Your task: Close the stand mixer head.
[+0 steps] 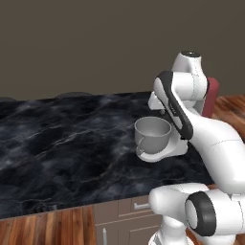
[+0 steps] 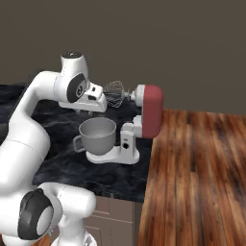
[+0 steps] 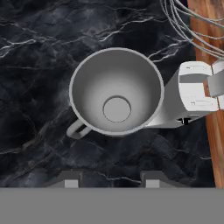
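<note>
Spread apart, the robot's dark two-finger gripper [image 3: 109,179] hangs empty above the grey metal mixing bowl [image 3: 116,90]. Right of it, the dark-red rounded stand mixer head [image 2: 151,111] stands tilted up, wire whisk [image 2: 114,92] raised. Black marble countertop [image 1: 57,143] meets wooden floor [image 2: 202,182] and brown wall [image 1: 95,43].

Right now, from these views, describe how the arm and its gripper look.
The arm is built of glossy white rounded segments with dark grey to black joint rings and caps, and a black stripe runs along one link. No cables are visible. The hand is a white block, and the gripper ends in two small dark grey finger tips with lighter pads.
</note>
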